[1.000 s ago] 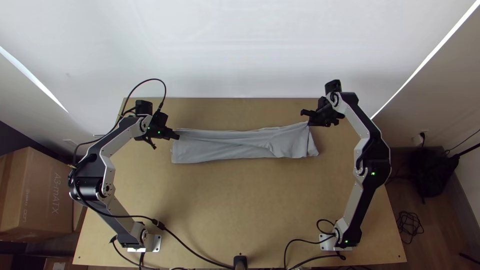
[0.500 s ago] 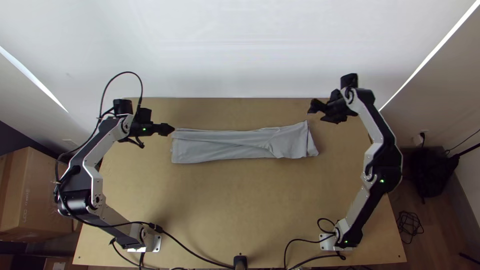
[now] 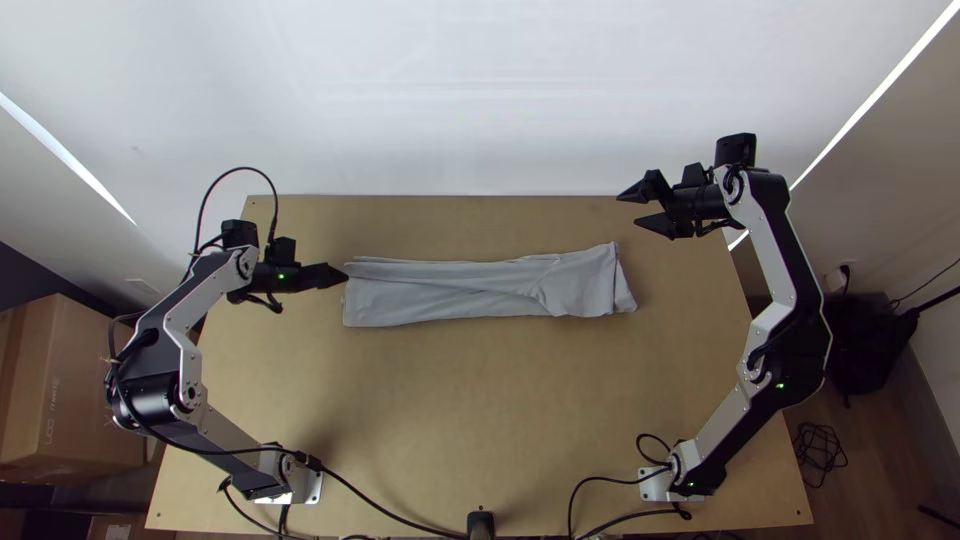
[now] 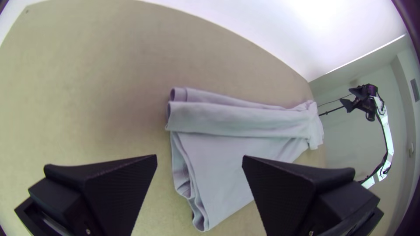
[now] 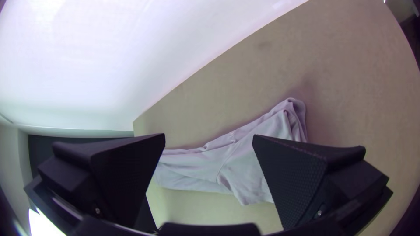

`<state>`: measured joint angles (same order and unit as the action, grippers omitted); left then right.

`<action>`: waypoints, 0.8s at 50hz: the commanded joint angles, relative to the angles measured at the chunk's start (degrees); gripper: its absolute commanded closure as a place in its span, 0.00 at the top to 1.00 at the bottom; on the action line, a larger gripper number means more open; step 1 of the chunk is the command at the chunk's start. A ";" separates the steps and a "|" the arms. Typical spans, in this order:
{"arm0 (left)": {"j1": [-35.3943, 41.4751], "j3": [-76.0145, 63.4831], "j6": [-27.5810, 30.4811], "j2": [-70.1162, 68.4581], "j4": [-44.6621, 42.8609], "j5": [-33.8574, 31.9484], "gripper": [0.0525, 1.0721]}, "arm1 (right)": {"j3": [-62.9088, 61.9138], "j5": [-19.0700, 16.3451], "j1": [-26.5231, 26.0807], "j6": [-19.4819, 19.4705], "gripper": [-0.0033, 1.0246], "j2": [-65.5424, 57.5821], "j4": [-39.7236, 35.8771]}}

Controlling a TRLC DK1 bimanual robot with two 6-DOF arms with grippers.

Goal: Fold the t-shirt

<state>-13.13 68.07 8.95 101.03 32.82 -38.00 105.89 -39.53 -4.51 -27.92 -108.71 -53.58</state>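
Note:
The light grey t-shirt point(image 3: 450, 292) lies on the table as a long, narrow folded strip running left to right, with its right end wider and layered. My left gripper point(image 3: 345, 276) is at the strip's left end in the top view; in the left wrist view this left gripper point(image 4: 199, 159) stands open, and the cloth point(image 4: 218, 148) shows past its fingers. My right gripper point(image 3: 628, 208) stands open beyond the strip's right end, toward the far edge. In the right wrist view, nothing is held in the right gripper point(image 5: 209, 137), and the shirt point(image 5: 245, 161) lies below it.
The wooden table point(image 3: 480, 420) has bare surface in front of the shirt. A white wall point(image 3: 480, 90) rises behind its far edge. Black cables point(image 3: 380, 500) run along the near edge between the arm bases. A cardboard box point(image 3: 75, 390) stands off to the left.
The left gripper has moved only a little and is still at the cloth's left end; the right one has mainly risen, higher above the table. The right fingers have parted from the shirt's corner. The shirt looks unchanged.

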 commanded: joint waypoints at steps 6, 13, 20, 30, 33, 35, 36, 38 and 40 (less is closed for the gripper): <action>0.82 -2.77 -2.53 4.26 -2.50 -0.67 0.96 | -1.56 -0.64 1.00 -1.96 0.90 2.62 -0.47; 1.79 -2.77 -3.33 5.40 -2.94 -0.67 0.96 | -2.35 -0.64 1.26 -2.05 0.93 2.97 -0.47; 4.95 -3.21 -3.50 5.31 -3.02 -0.23 0.96 | -2.97 -0.64 1.61 -2.05 0.93 3.24 -0.47; 11.02 -2.77 -3.68 5.67 -3.64 5.48 0.96 | -2.70 -0.64 2.23 -2.40 0.93 4.12 -0.47; 13.21 -2.42 -4.03 5.93 -3.64 8.20 0.96 | -2.88 -0.64 2.32 -2.40 0.93 4.47 -0.47; 14.18 -2.16 -4.29 6.28 -3.64 8.82 0.96 | -3.14 -0.64 2.40 -2.40 0.93 4.82 -0.47; 14.62 -1.98 -4.73 6.28 -3.64 9.17 0.96 | -3.23 -0.64 2.49 -2.40 0.93 4.82 -0.47; 15.15 -1.89 -5.52 6.46 -3.29 9.43 0.92 | -3.49 -0.64 2.58 -2.49 0.93 5.08 -0.47; 15.59 -2.24 -5.61 6.10 -3.29 9.35 0.83 | -3.84 -0.64 2.67 -2.40 0.93 5.43 -0.47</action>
<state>0.58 67.33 5.34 105.36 28.47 -29.23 103.83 -39.55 -2.37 -28.97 -105.71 -53.58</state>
